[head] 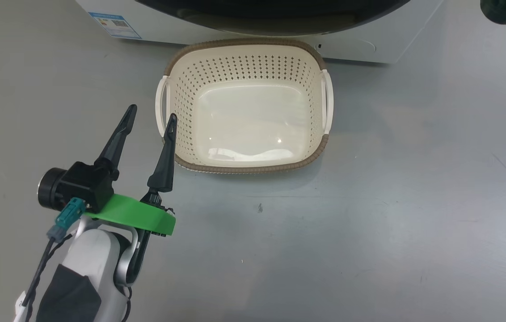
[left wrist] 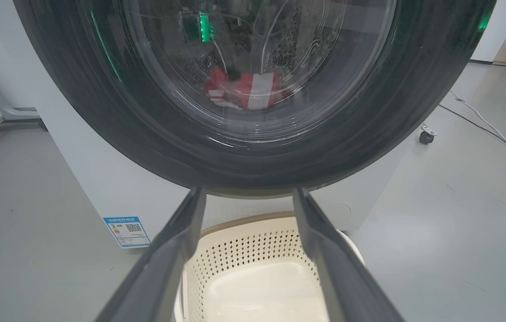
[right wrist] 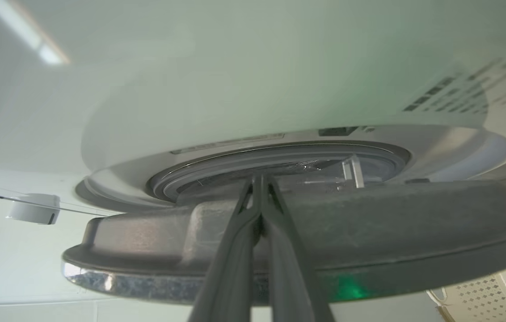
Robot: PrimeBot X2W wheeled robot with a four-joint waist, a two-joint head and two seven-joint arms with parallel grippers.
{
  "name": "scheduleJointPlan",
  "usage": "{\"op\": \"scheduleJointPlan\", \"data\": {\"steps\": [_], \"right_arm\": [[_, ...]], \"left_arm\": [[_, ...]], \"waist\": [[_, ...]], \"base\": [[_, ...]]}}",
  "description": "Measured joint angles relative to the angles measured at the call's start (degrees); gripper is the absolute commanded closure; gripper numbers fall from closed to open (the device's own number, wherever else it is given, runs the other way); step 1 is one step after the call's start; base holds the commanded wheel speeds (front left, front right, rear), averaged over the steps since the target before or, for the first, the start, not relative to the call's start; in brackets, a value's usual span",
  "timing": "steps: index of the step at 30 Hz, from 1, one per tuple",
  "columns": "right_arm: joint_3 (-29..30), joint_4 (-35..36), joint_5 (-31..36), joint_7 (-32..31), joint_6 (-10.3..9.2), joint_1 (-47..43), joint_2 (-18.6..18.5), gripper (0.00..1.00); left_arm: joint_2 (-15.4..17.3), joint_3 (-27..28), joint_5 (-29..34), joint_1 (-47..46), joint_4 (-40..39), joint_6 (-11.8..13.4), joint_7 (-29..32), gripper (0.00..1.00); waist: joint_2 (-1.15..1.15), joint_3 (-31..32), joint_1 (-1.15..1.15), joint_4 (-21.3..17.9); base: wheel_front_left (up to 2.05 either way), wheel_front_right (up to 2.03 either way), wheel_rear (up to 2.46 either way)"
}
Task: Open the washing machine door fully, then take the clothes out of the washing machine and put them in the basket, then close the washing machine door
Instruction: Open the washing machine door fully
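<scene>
Grey floor (head: pixel 369 223) lies under everything, smooth and a bit shiny. Nearest on it, toward its left side, the left gripper (head: pixel 153 112) hangs low. Its two long fingers are spread wide with nothing between them. The arm reaches forward and the fingers point toward the basket (head: pixel 244 44). One tip is just beside the left handle (head: pixel 161 105). The basket stands on the floor right in front of the washing machine (head: pixel 360 42), and it has nothing in it yet.

Behind the basket comes the washing machine door (left wrist: pixel 78 103). The right wrist view sees it from its edge. There is a gap between the door and the white front, so the door is open a little but not all the way. The right gripper (right wrist: pixel 259 179) is pinched tight with nothing in it. Its arm is up by the door, and its closed fingers lie across the door's inner side. The tips are near the grey rubber ring (right wrist: pixel 280 154). I cannot tell if they touch the door.

Farthest back, the clothes (left wrist: pixel 244 91) lie low inside the machine, seen through the glass (left wrist: pixel 324 80).

So I think the first step is in hand: opening the door. Next, the right arm should swing the door wide to the side. Then the left gripper can reach in for the clothes.
</scene>
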State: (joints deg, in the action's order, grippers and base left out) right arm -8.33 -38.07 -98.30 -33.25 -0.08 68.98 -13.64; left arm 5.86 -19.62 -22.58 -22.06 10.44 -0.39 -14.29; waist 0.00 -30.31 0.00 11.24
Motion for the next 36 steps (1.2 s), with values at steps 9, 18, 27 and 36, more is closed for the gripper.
{"op": "scheduleJointPlan", "data": {"steps": [9, 18, 27, 36], "right_arm": [[-1.23, -1.30, -0.89, -3.46, 1.05, -1.46, 0.44, 1.00], [-1.82, -1.93, -1.55, -6.54, 3.08, -4.64, 1.09, 1.00], [-3.03, -2.37, -3.23, -10.00, 4.87, -10.48, 2.69, 1.00], [-3.32, -2.02, -4.85, -12.73, 5.84, -15.79, 4.68, 1.00]], "left_arm": [[-0.18, 0.11, 0.31, 0.00, 1.00, 0.00, -0.15, 0.00], [-0.40, 0.25, 0.52, 0.09, 2.93, 0.00, -0.15, 0.00], [-0.78, 0.36, 0.60, 1.30, 4.67, 0.00, -0.15, 0.00], [-1.02, 0.48, 0.60, 2.69, 5.50, 0.01, -0.15, 0.00]], "waist": [[0.00, 1.62, 0.00, -0.60], [0.00, 3.73, 0.00, -1.12], [0.00, 7.15, 0.00, -1.47], [0.00, 10.60, 0.00, -1.69]], "base": [[0.00, 0.00, 0.00], [0.00, 0.00, 0.00], [0.00, 0.00, 0.00], [0.00, 0.00, 0.00]]}}
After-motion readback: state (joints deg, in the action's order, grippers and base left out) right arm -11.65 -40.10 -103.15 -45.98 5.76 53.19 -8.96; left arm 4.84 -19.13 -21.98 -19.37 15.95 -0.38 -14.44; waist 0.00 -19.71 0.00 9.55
